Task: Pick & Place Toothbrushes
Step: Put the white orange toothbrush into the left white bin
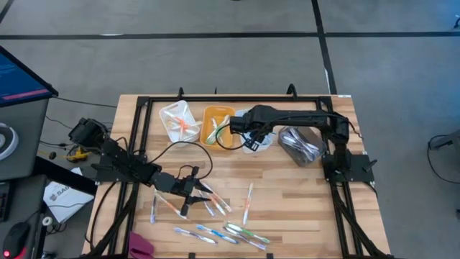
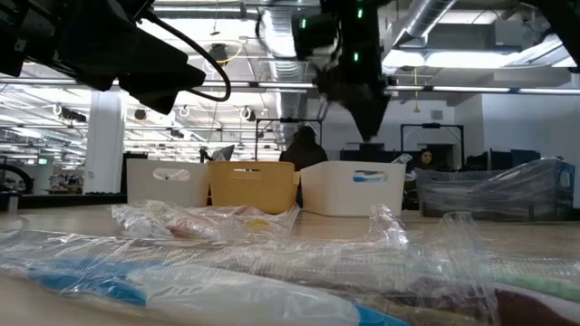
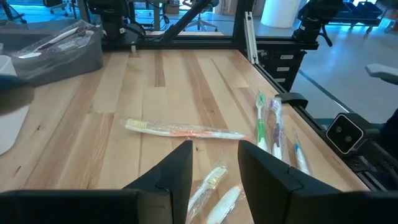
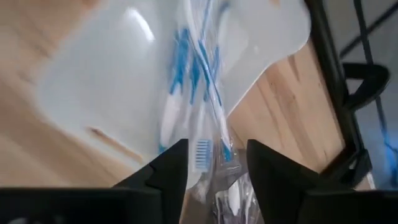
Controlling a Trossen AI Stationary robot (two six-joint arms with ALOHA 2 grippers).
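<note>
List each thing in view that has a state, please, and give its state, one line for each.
left gripper: open, low over the loose toothbrushes
right gripper: open, above the white bin
white bin: holds blue and white toothbrushes
orange bin: holds toothbrushes
clear bin: holds orange-pink toothbrushes
grey bin: holds wrapped toothbrushes
loose toothbrushes: lying flat on the table, in wrappers

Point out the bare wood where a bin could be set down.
Free: the wood between the grey bin and the lone toothbrush. Also the right front corner of the table. Crowded: the front left, with scattered toothbrushes and the left gripper.
</note>
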